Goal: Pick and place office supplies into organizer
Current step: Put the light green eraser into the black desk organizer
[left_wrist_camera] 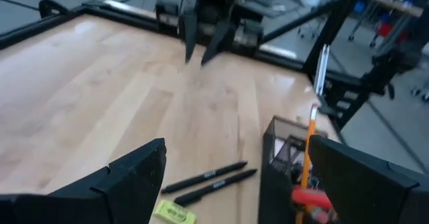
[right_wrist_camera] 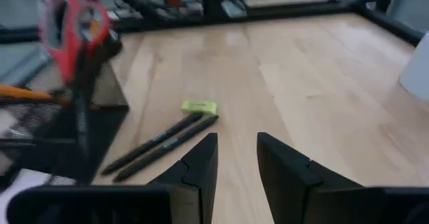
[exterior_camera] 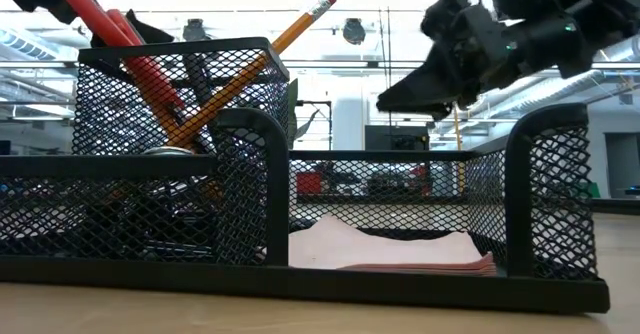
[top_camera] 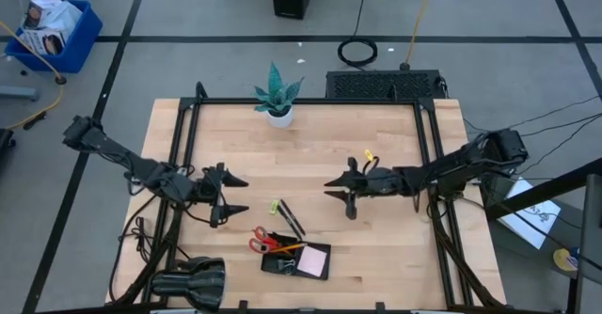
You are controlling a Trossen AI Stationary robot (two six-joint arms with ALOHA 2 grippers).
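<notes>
The black mesh organizer (top_camera: 295, 274) stands near the table's front edge. Red-handled scissors (exterior_camera: 112, 36) and an orange pencil (exterior_camera: 262, 58) lean in its tall compartment, and a pink note pad (exterior_camera: 392, 250) lies in its low one. Two black pens (top_camera: 290, 218) and a small yellow piece (top_camera: 274, 206) lie flat on the wood just beyond it. My right gripper (right_wrist_camera: 236, 158) hovers to the right of the pens, fingers apart, holding nothing. My left gripper (top_camera: 233, 194) stands wide open to their left, also holding nothing.
A potted teal plant (top_camera: 277, 98) stands at the table's far edge. A black rounded lamp-like thing (top_camera: 190, 281) lies at the near left corner. Bare wood stretches between the two grippers and the plant. A black frame (top_camera: 425, 154) runs along the table's sides.
</notes>
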